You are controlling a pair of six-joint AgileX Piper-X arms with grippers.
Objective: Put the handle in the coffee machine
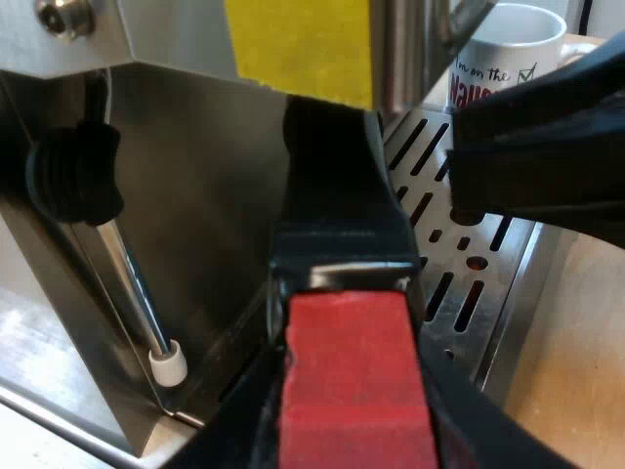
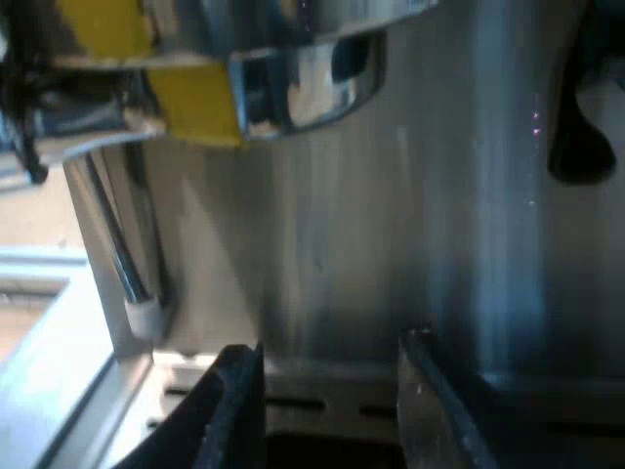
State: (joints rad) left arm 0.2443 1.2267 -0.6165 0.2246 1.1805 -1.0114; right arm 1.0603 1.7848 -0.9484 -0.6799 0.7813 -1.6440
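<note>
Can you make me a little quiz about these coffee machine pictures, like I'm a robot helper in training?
1. True or false: the left gripper is shut on the handle, close to its red end.
2. Pick one: what stands near the drip tray, past the other arm's dark gripper? A) a mug B) a tamper C) a measuring glass
3. Fill the gap: the right gripper, facing the machine's front, has its fingers ____ with nothing between them.

Key: 1 true. 2 A. 3 open.
</note>
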